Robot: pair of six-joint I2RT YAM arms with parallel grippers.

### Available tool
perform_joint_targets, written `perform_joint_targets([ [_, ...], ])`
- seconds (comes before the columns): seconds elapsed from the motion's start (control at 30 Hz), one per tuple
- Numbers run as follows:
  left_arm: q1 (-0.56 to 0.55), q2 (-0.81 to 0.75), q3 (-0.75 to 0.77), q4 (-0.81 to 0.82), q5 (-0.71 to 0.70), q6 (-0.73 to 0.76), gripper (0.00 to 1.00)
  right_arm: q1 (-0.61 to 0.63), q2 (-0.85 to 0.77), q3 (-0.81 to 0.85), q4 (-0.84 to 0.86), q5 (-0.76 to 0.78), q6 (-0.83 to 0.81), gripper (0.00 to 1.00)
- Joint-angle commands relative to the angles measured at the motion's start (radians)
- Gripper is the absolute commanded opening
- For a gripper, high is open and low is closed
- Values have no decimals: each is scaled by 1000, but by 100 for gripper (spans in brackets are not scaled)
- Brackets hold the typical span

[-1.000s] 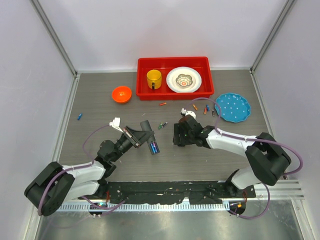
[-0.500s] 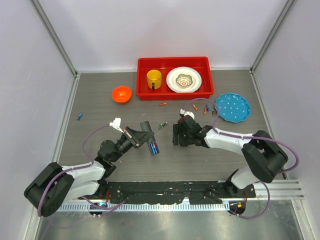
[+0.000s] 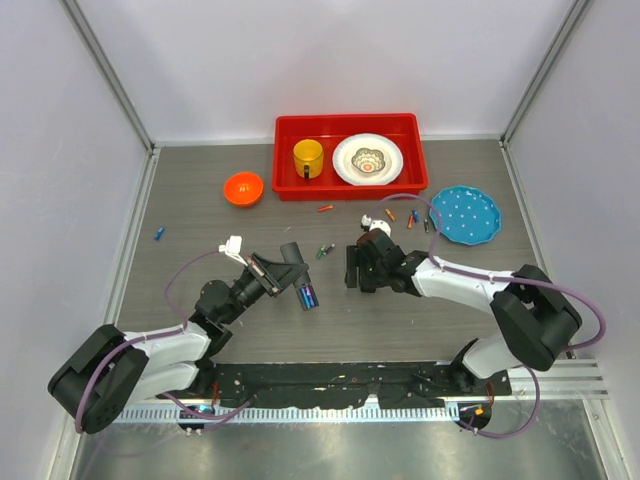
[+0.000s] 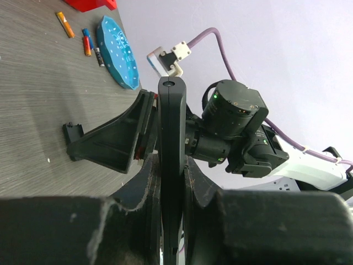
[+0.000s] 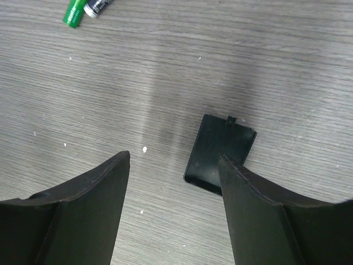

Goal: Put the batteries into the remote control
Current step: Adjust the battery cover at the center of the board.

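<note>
My left gripper (image 3: 281,271) is shut on the remote control (image 3: 293,258), held off the table. A blue patch (image 3: 308,296) shows at the remote's lower end. In the left wrist view the remote (image 4: 172,127) stands edge-on, clamped between the fingers of the gripper (image 4: 171,165). My right gripper (image 3: 354,268) hovers open just right of it with nothing held. On the table between the right gripper's (image 5: 174,160) fingers lies a small black battery cover (image 5: 218,148), partly under the right finger. A green and a dark battery (image 3: 325,249) lie close by, the green one (image 5: 74,12) at the view's top.
An orange battery (image 3: 325,208) and several more (image 3: 412,218) lie near the blue plate (image 3: 466,214). A lone blue battery (image 3: 159,233) lies far left. At the back stand the red tray (image 3: 350,187), holding a yellow mug and a plate, and an orange bowl (image 3: 243,188).
The right gripper has edged slightly left and opened a touch. The left arm and the remote have stayed put.
</note>
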Motion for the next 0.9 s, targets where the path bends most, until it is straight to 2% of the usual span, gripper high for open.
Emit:
perform_joint_targets([
  [0.0,-4,-15,-3,39,-16,15,0,4,-61,18,10,40,-15,71],
  [0.73,-4,-12,-7,39,-18,18,0,3,46,-29,0,93,-20,71],
  [0.87,-4,-9,-7,36,-18,18,0,-2,42,-49,-3,117,-6,64],
])
